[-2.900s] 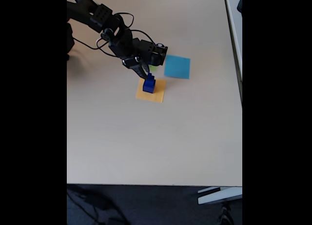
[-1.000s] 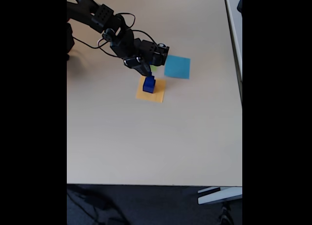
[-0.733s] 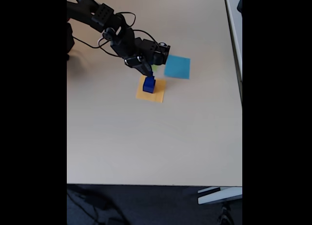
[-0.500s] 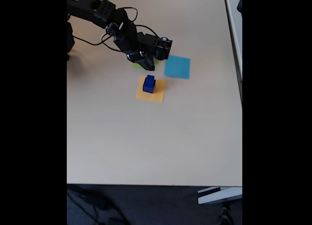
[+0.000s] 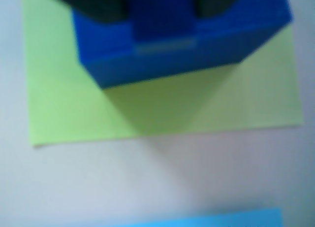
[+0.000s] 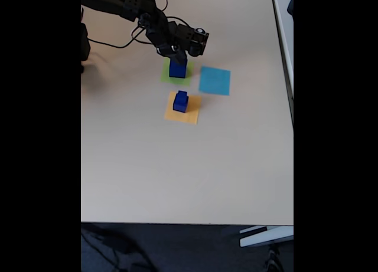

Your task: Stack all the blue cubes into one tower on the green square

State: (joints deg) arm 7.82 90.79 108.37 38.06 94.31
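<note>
In the wrist view a large blue cube (image 5: 206, 45) stands on the green square (image 5: 64, 109). Its narrow blue tab sticks up on top, between the dark fingers of my gripper (image 5: 160, 8), which is shut on it. The fixed view has my gripper (image 6: 177, 59) right over that blue cube (image 6: 177, 69) on the green square (image 6: 167, 77). One more blue cube with a tab on top stands on the orange-yellow square (image 6: 190, 115).
A cyan-blue paper square (image 6: 214, 81) lies right of the green one, and its edge (image 5: 197, 219) shows at the bottom of the wrist view. The arm and its cables (image 6: 124, 3) reach in from the upper left. The table edge (image 6: 177, 223) runs along the bottom.
My gripper left the blue cube on the orange-yellow square and travelled up the fixed view to the green square. It now sits over the large blue cube there.
</note>
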